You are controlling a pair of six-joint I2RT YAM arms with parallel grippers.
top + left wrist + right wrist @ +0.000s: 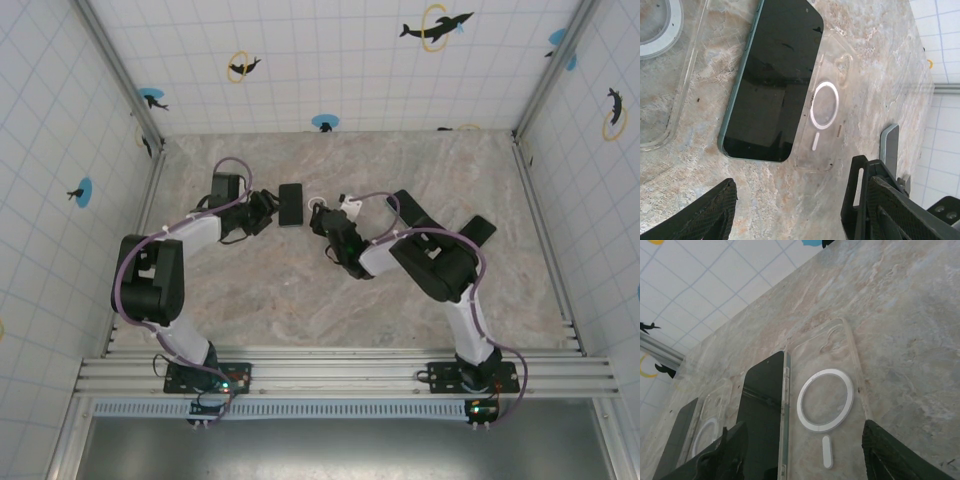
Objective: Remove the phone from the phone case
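The right claw [805, 442] stands wide, its two dark fingers [735, 452] in the lower corners of the right wrist view and nothing clamped between them. In the gap lies the near end of the phone case [826, 390], clear, flat on the tabletop [910, 315], with a white ring and a short white bar on its back. Whether either finger touches its rim cannot be told. Just left of the case, long edge against long edge, lies the phone [762, 400], bare and dark, outside the case. Further left is a second clear case [710, 427], also ringed.

The left claw [795, 200] is likewise wide and grips nothing; its fingers [707, 215] sit at the bottom of the left wrist view, clear of the phone [772, 80]. The phone fills the upper middle of that frame, screen up, with the phone case [827, 107] along its right side, their edges meeting; whether the phone overlaps the case's rim is unclear. The second clear case [662, 95] runs off the upper left corner. A grey slab [890, 145] shows at right, too cropped to name.

From above, the left claw [266, 211] and right claw [322, 220] face each other at centre frame, the phone [291, 204] between them and the case's [318, 203] ring just right of it. Two dark flat slabs [410, 210] lie further right on the tabletop [300, 300].
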